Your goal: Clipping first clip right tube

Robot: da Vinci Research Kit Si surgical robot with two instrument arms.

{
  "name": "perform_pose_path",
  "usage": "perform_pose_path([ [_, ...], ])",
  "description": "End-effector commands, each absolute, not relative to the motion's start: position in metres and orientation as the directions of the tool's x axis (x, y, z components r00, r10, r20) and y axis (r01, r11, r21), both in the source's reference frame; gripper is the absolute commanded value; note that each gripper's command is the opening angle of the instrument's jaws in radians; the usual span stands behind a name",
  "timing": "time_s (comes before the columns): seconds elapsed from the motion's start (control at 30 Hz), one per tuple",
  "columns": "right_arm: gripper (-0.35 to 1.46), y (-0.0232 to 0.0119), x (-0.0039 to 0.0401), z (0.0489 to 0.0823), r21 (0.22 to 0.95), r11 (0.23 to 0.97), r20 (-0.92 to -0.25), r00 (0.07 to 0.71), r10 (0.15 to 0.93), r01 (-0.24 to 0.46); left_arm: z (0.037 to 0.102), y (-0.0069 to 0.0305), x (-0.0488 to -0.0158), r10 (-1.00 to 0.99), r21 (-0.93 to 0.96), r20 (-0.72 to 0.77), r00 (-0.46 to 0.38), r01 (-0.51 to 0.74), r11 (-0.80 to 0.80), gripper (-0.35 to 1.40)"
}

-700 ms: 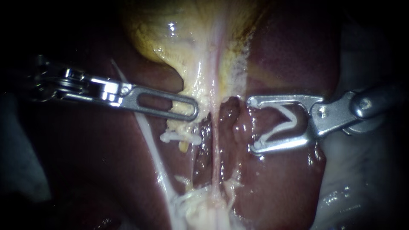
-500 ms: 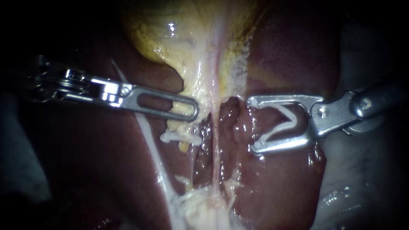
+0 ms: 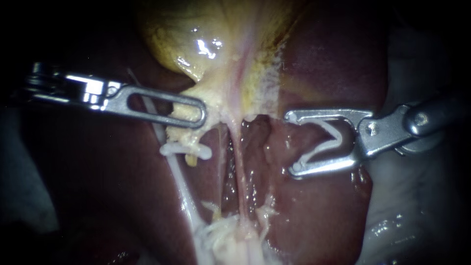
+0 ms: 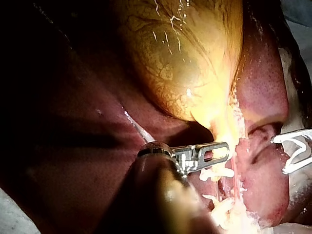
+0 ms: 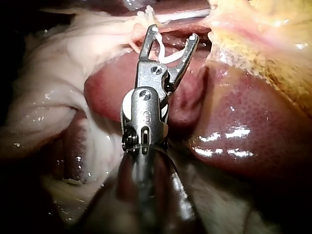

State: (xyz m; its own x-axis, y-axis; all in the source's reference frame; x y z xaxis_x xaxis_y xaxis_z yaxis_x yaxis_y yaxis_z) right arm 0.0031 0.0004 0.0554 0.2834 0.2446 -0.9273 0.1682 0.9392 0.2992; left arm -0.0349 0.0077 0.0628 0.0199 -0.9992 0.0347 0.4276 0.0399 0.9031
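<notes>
While right instrument (image 3: 291, 143) holds clip (image 3: 328, 142), spread wide

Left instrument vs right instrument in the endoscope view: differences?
Jaws: left instrument slotted, lying together, shut on gallbladder tissue; right instrument forked, standing wide, holding an open white clip. Position: left instrument on tissue; right instrument short of the right tube. Both metal.

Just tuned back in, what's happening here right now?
My left instrument grips the gallbladder at its narrow end. My right instrument carries an open clip in its jaws, poised beside the right tube, apart from it and not yet around it. A closed clip sits on the left tube, just below the left instrument.
</notes>
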Motion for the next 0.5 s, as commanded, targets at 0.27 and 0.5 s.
perform_pose_path([
  [0.27,0.5,-0.0017,0.0045,0.0578,0.45,0.886,-0.851,0.356,0.387,0.114,0.0629,0.0076,-0.035,-0.999,0.902,0.039,0.021,0.43,0.044,-0.35],
  [0.5,0.5,-0.0063,0.0078,0.0634,0.557,0.826,-0.772,0.418,0.478,0.084,0.0629,0.0076,-0.0349,-0.999,0.902,0.039,0.021,0.43,0.044,-0.35],
])
